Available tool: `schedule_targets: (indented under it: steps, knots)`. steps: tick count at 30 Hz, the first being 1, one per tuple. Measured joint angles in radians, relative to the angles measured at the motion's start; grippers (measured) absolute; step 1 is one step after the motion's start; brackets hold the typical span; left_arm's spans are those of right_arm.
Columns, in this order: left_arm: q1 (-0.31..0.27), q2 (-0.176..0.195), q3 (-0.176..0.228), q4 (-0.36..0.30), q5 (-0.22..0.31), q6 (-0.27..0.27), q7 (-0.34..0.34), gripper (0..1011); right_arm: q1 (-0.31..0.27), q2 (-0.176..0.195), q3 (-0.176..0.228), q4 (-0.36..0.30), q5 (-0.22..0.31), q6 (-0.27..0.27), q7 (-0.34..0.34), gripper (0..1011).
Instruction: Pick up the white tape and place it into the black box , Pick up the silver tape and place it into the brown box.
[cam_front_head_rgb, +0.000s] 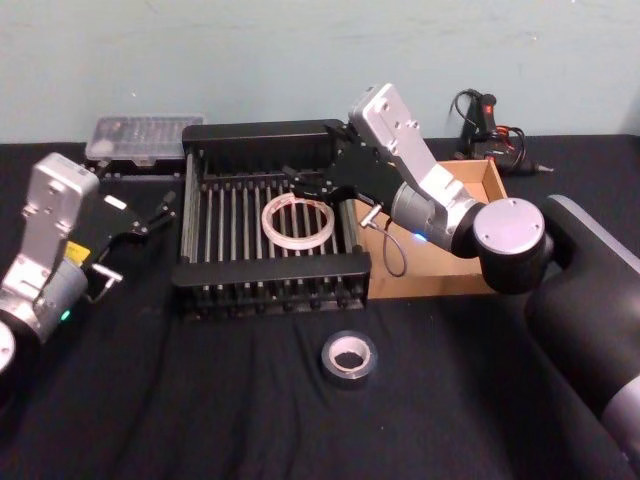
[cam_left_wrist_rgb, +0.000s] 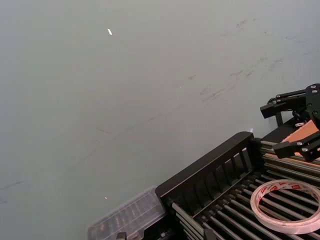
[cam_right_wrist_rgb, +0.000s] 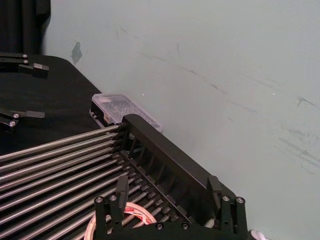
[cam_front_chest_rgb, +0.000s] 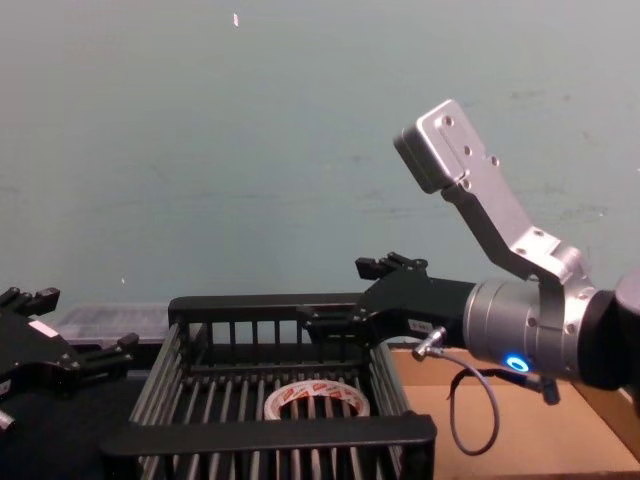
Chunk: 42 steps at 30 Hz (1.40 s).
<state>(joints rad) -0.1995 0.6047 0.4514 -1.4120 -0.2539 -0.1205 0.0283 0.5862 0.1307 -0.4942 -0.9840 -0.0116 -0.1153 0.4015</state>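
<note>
Your white tape (cam_front_head_rgb: 299, 222) lies flat on the black box's (cam_front_head_rgb: 270, 284) bars. Your right gripper (cam_front_head_rgb: 318, 187) hovers just over the tape's far edge, jaws spread and empty. The silver tape (cam_front_head_rgb: 349, 358) sits on the table in front of the box. The right arm hides much of the brown box (cam_front_head_rgb: 482, 178). Your left gripper (cam_front_head_rgb: 143, 228) waits open left of the black box, holding nothing.

White tape (cam_front_head_rgb: 299, 222): flat whitish ring w/ red print, lying on slatted base inside black box (cam_front_head_rgb: 270, 283), toward its right side; silver tape (cam_front_head_rgb: 349, 358): chunky grey roll, pale core, flat on table in front of black box; brown box (cam_front_head_rgb: 436, 270): shallow tan tray just right of black box.
</note>
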Motion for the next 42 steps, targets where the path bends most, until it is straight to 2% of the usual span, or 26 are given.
schedule_targets:
  steps: [2, 10, 17, 27, 34, 37, 38, 40, 42]
  knots:
    - [0.0, 0.0, 0.0, 0.0, 0.0, 0.0, 0.0, 1001, 0.0, 0.0, 0.0, 0.0, 0.0, 0.0, 0.0, 1003]
    - [0.0, 0.0, 0.0, 0.0, 0.0, 0.0, 0.0, 1001, -0.002, 0.001, 0.002, -0.003, 0.004, 0.0, 0.002, 1002]
    - [0.0, 0.0, 0.0, 0.0, 0.0, 0.0, 0.0, 1001, -0.021, 0.024, 0.022, -0.048, 0.028, 0.005, 0.016, 1002]
    - [0.0, 0.0, 0.0, 0.0, 0.0, 0.0, 0.0, 1001, -0.113, 0.11, 0.067, -0.217, 0.098, 0.054, 0.05, 1003]
    - [0.0, 0.0, 0.0, 0.0, 0.0, 0.0, 0.0, 1001, -0.223, 0.187, 0.105, -0.363, 0.162, 0.095, 0.059, 1003]
    - [0.0, 0.0, 0.0, 0.0, 0.0, 0.0, 0.0, 1001, -0.273, 0.216, 0.12, -0.418, 0.19, 0.11, 0.06, 1003]
    - [0.0, 0.0, 0.0, 0.0, 0.0, 0.0, 0.0, 1001, -0.273, 0.216, 0.12, -0.418, 0.19, 0.11, 0.06, 1002]
    - [0.0, 0.0, 0.0, 0.0, 0.0, 0.0, 0.0, 1001, -0.323, 0.243, 0.136, -0.469, 0.219, 0.123, 0.06, 1002]
    - [0.0, 0.0, 0.0, 0.0, 0.0, 0.0, 0.0, 1001, -0.348, 0.256, 0.143, -0.494, 0.234, 0.13, 0.06, 1003]
